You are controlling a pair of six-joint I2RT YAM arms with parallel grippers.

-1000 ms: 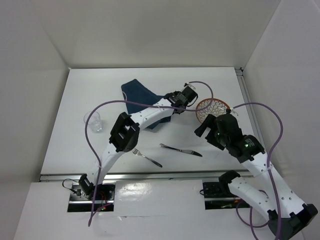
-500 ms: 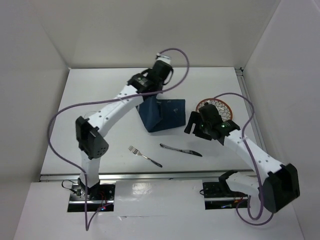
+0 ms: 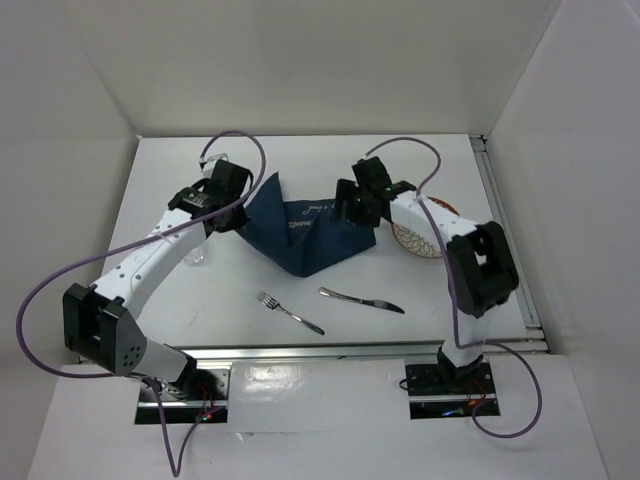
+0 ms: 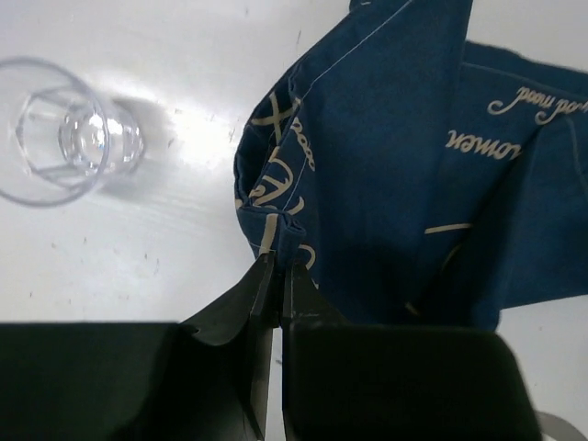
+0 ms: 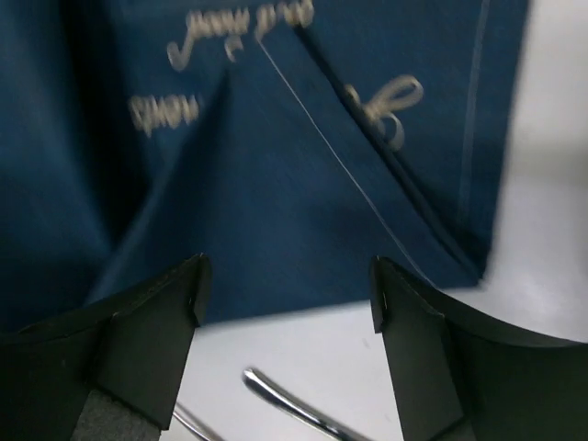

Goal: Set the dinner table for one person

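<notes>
The white dinner table (image 3: 300,160) carries a navy placemat (image 3: 310,238) with pale lettering, lying creased and partly folded at the middle. My left gripper (image 3: 240,212) is shut on the placemat's left edge, which bunches between the fingers in the left wrist view (image 4: 276,262). My right gripper (image 3: 347,210) is open and empty, hovering over the placemat's right part; in the right wrist view (image 5: 287,289) the cloth (image 5: 276,184) lies below the jaws. A patterned plate (image 3: 428,238) sits right of the placemat, partly hidden by the right arm.
A clear glass (image 3: 195,255) (image 4: 64,129) stands left of the placemat, close beside my left gripper. A fork (image 3: 290,312) and a knife (image 3: 362,300) lie near the front edge; the knife's end shows under the right gripper (image 5: 276,390). White walls enclose the table.
My left arm swung from the middle of the table toward the left, pulling the placemat's edge and spreading the cloth. My right gripper moved from the plate to above the placemat's right part.
</notes>
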